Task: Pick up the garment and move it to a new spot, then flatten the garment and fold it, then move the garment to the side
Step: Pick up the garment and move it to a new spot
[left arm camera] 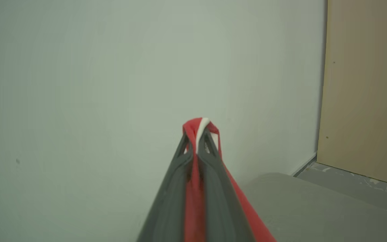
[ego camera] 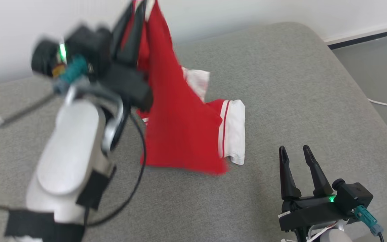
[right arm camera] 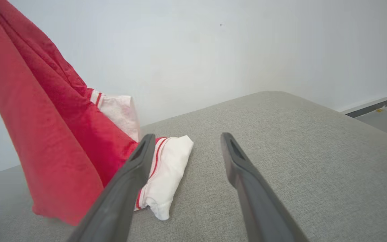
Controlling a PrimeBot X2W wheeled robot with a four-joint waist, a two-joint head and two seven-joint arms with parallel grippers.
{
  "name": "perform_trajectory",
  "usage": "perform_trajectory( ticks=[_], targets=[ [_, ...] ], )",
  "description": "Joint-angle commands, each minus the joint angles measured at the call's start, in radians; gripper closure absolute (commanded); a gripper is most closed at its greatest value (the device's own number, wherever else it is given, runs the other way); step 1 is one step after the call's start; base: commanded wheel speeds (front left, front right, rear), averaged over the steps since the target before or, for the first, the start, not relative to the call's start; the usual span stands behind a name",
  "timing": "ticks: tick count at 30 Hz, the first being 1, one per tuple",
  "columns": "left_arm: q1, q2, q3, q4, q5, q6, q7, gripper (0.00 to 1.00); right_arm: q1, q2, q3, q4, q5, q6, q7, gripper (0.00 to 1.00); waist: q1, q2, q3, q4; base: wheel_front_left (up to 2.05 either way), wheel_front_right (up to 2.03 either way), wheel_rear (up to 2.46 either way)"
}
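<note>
Grey cushion (ego camera: 281,84) spreads across the frame, with a white wall (ego camera: 247,13) along the top; at the top left, the left gripper (left arm camera: 198,139) is pinched tight on the red and white garment (ego camera: 180,134); the garment hangs down from it, and its white sleeve (ego camera: 235,131) rests on the cushion in the middle; at the lower right, the right gripper (ego camera: 294,148) has its fingers spread wide, holding nothing.
</note>
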Motion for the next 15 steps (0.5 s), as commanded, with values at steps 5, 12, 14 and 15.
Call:
perform_trajectory(
  ticks=[5,12,14,15],
  targets=[
    [0.175,-0.008,-0.014,0.057,-0.016,0.034,-0.050,1.00,0.005,0.004,0.002,0.001,-0.007,0.003,0.000,0.00,0.0000,0.0000,0.006,0.029,0.00,0.00,0.00],
    [0.325,-0.029,-0.033,0.192,-0.036,0.053,-0.110,1.00,0.000,0.003,0.013,0.006,-0.014,0.003,0.000,0.00,0.0000,0.0000,0.010,0.056,0.00,0.00,0.00],
    [0.350,-0.039,-0.049,0.234,-0.032,0.053,-0.124,1.00,0.002,0.003,0.013,0.008,-0.012,0.003,0.000,0.00,0.0000,0.0000,0.008,0.064,0.00,0.00,0.00],
    [0.356,-0.043,-0.058,0.251,-0.030,0.051,-0.132,1.00,0.004,0.003,0.013,0.009,-0.013,0.003,0.000,0.00,0.0000,0.0000,0.005,0.068,0.00,0.00,0.00]
  ],
)
